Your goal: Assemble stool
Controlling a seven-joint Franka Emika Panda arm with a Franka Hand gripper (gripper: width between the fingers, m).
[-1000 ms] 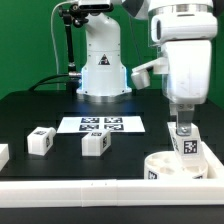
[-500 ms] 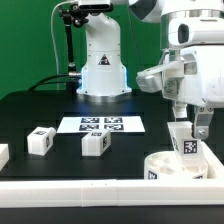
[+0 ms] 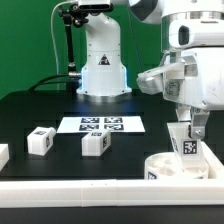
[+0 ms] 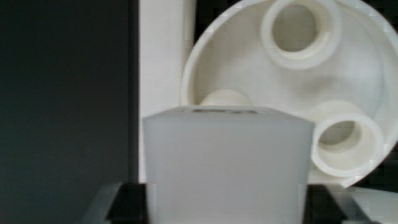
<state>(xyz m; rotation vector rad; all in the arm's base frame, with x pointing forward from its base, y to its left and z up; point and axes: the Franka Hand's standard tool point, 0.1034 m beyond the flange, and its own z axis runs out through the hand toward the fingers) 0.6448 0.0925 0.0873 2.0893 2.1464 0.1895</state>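
Gripper (image 3: pixel 187 130) at four o'clock in the exterior view, clamped on the upper end of an upright leg (image 3: pixel 187 147), tag toward the camera. Foot of that leg down on the seat disc (image 3: pixel 160 166), low at five o'clock, just behind the border rail (image 3: pixel 90 190) along six o'clock.

Seen only in the exterior view: one loose leg (image 3: pixel 40 141) at eight o'clock, a second loose leg (image 3: pixel 95 144) between six and seven o'clock, the marker board (image 3: pixel 100 125) flat just below centre, the arm base (image 3: pixel 103 70) at twelve o'clock.

Seen only in the wrist view: blank flat face of the held leg (image 4: pixel 228 160) close up, dark fingers (image 4: pixel 111 208) flush against either side, seat disc (image 4: pixel 267 95) beyond it with two open round sockets (image 4: pixel 302 30), a pale strip (image 4: pixel 167 50) alongside the disc, black table (image 4: pixel 63 90) past that. Meeting of leg end and socket hidden by the leg itself.

Seat disc tight to the rail and near the three o'clock edge of the exterior view. Open black table (image 3: pixel 40 110) between disc and nearer loose leg; loose legs well apart from each other.

Compared with one second ago: wrist turned about the upright axis, hand housing now at an angle with a block jutting toward nine o'clock. Leg and disc in the same spot. Fingers closed onto the leg since half a second ago
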